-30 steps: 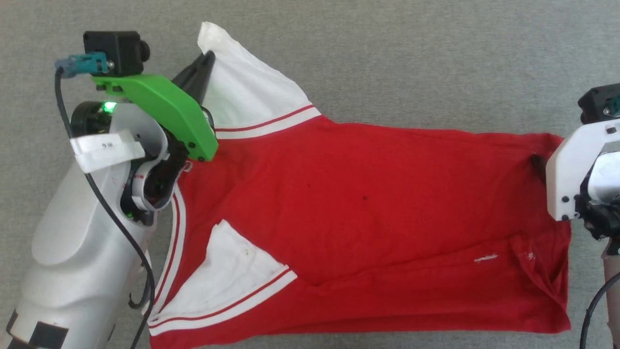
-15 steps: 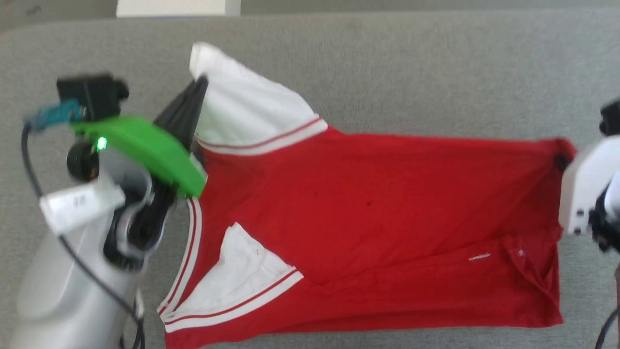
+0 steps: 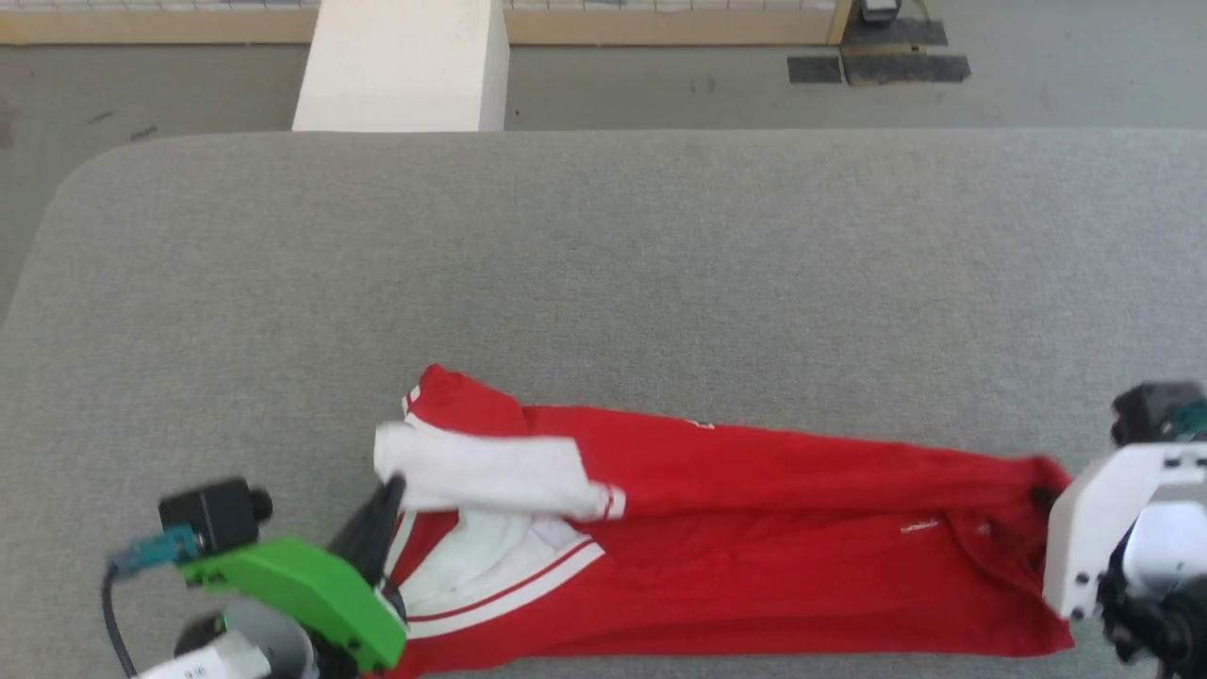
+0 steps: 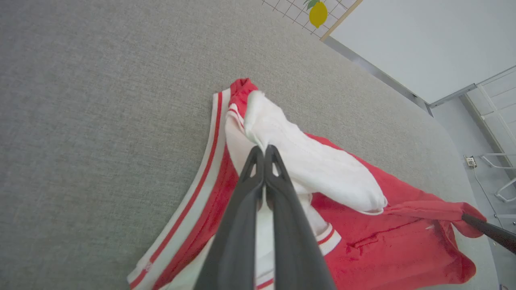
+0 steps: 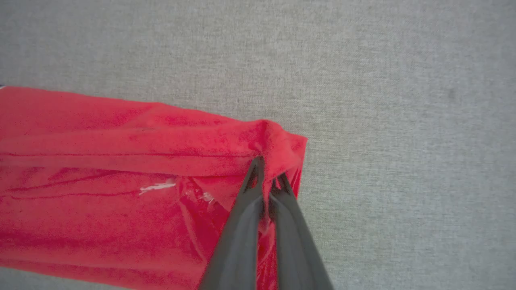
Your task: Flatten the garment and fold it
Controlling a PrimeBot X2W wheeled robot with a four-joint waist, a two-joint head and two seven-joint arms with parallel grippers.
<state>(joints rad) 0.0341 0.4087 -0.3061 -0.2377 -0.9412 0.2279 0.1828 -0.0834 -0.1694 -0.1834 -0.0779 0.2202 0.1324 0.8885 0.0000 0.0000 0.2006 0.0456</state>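
Note:
The garment point(image 3: 754, 547), a red shirt with white sleeves, lies doubled lengthwise along the table's near edge, collar end to my left. My left gripper point(image 3: 391, 488) is shut on the upper white sleeve point(image 3: 481, 471), which is lifted and draped over the red body. In the left wrist view its fingertips point(image 4: 264, 150) pinch the sleeve point(image 4: 314, 173). My right gripper point(image 3: 1042, 495) is shut on the red hem corner at the right end. In the right wrist view the gripper point(image 5: 269, 171) pinches bunched red cloth point(image 5: 100, 161).
The grey fabric-covered table point(image 3: 603, 264) stretches wide beyond the garment, with a rounded far-left corner. Past its far edge stand a white block point(image 3: 401, 66) and a dark base point(image 3: 896, 57) on the floor.
The head camera has tilted up. Both grippers have drawn the garment's far edge toward the near edge, so the shirt is now a narrow doubled band and the white sleeve lies over it.

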